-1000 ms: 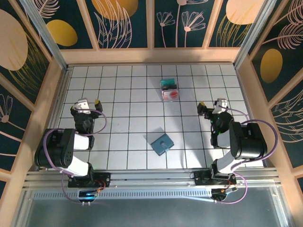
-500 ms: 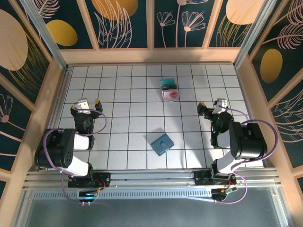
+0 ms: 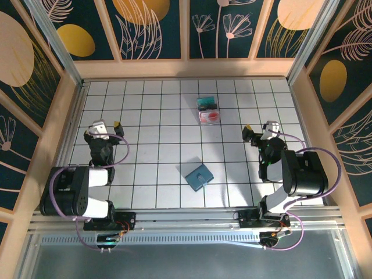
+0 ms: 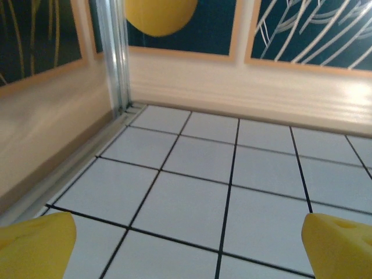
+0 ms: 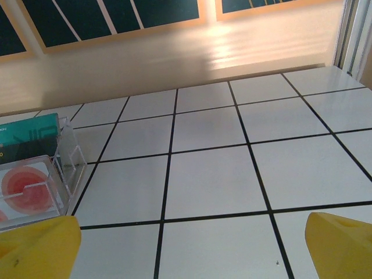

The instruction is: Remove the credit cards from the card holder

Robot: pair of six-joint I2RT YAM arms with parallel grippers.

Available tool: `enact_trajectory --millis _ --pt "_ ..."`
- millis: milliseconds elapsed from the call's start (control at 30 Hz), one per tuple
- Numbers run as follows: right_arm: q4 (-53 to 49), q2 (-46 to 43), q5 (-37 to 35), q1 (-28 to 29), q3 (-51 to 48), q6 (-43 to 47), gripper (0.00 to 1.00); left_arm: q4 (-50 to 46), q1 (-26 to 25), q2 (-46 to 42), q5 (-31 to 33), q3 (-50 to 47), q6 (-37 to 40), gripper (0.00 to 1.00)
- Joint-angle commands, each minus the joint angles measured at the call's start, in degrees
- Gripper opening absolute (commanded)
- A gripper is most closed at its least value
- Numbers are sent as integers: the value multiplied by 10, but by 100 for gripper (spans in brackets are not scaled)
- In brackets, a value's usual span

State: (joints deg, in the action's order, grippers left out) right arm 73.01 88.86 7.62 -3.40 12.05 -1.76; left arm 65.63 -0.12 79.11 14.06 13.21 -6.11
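Observation:
The slate-blue card holder [image 3: 197,176] lies flat and closed on the white tiled table, near the front centre, with its small round snap facing up. Further back, a teal credit card [image 3: 206,103] and a whitish-pink one with a red mark [image 3: 210,116] stand in a clear plastic stand [image 5: 70,157]. In the right wrist view the teal card [image 5: 32,135] and the red-marked card [image 5: 26,189] are at the left edge. My left gripper [image 3: 107,126] is open over bare tiles at the left. My right gripper [image 3: 258,129] is open at the right. Both hold nothing.
Wooden walls [image 3: 186,68] with dark floral panels close in the table on three sides. A metal post [image 4: 113,52] stands in the far left corner. Yellow fingertips [image 4: 35,244] [image 5: 340,244] frame bare tiles in both wrist views.
The left arm has swung slightly to the left, carrying its open gripper a little left. The right arm, card holder and cards have not moved.

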Motion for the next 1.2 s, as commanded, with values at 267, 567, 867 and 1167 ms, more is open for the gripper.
enact_trajectory --millis 267,567,867,1167 --pt "-155 -86 -18 -3 66 0 99 -223 -2 -130 40 91 -129 99" --pt "-420 -55 38 -2 244 -126 99 -324 -13 -55 -65 208 -294 99" --pt "-504 81 122 49 406 -198 99 -349 -116 109 -117 347 -374 99" --pt "-490 195 162 97 490 -239 89 -368 -210 287 -172 533 -377 98"
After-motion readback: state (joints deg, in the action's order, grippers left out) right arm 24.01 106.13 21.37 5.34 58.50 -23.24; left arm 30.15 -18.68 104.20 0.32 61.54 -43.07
